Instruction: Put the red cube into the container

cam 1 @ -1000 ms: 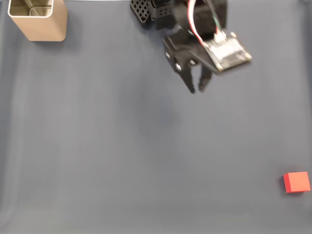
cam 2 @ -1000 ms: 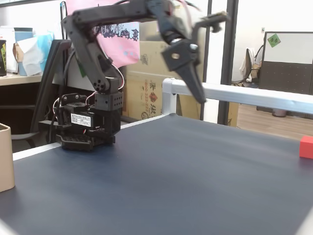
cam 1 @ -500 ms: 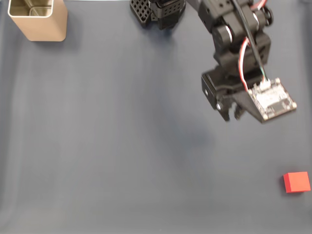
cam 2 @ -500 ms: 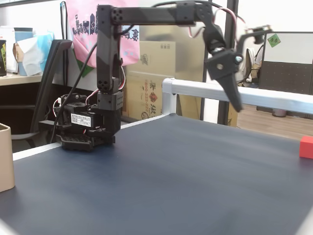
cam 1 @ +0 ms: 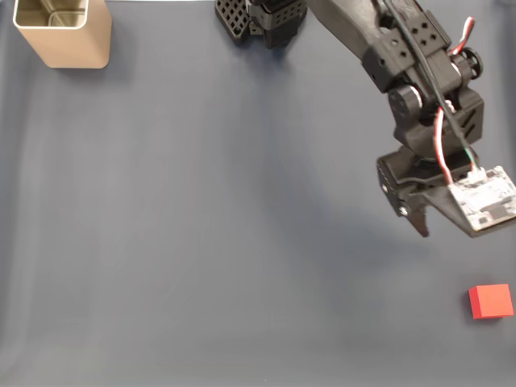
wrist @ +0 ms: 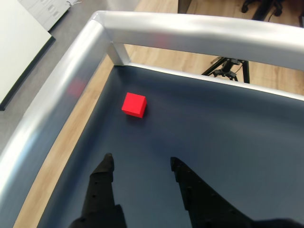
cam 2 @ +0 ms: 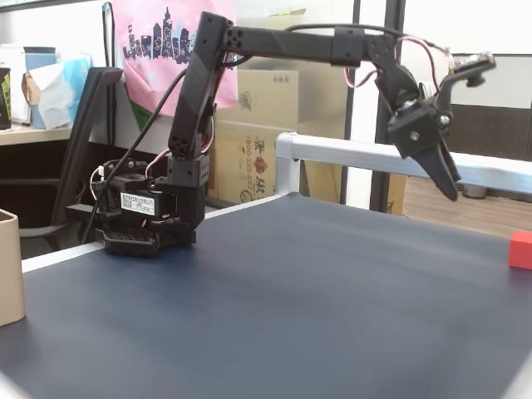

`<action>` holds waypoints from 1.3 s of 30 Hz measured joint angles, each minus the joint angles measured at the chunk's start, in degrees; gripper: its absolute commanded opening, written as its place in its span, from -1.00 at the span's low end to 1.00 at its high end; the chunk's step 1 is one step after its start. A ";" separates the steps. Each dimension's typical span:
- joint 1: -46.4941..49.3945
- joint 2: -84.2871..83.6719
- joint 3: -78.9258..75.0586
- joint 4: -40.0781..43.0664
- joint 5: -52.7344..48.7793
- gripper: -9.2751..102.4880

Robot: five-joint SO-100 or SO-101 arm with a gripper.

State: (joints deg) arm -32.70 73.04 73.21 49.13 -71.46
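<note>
In the wrist view the gripper (wrist: 140, 164) hangs above the mat with its jaws spread and nothing between them. Ahead and slightly left sits the red cube (wrist: 134, 104), well apart, near the rail corner (square, so no axis to favour). The container (cam 1: 60, 32) stands far across the table.

Container (cam 2: 8, 266) and red cube (cam 2: 521, 249) edge-cropped

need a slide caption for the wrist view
Open hand above the dark mat, the red cube lying ahead near the corner of the silver rail.
</note>
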 measured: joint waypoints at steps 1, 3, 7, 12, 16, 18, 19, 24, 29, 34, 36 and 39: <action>-0.18 -0.88 0.00 -1.41 -0.18 -0.26; -0.26 -3.08 -0.18 -3.43 -0.97 -0.25; -0.44 -8.79 -3.87 -4.66 -2.55 -0.24; -0.44 -18.02 -14.15 -4.83 -3.25 -0.23; -0.44 -24.61 -22.94 -4.83 -3.25 -0.23; -0.44 -27.51 -26.54 -4.83 -3.25 -0.22; -0.44 -28.92 -28.30 -4.83 -3.25 -0.22; -0.70 -34.98 -35.95 -4.83 -2.99 -0.22; -0.70 -39.73 -42.63 -4.48 -2.81 -0.22; -0.70 -42.89 -47.29 -4.13 -2.64 -0.22; -0.70 -43.51 -48.25 -4.13 -2.46 -0.23; -0.70 -44.38 -48.69 -4.13 -2.20 -0.23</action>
State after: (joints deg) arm -33.40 28.65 24.52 45.00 -73.65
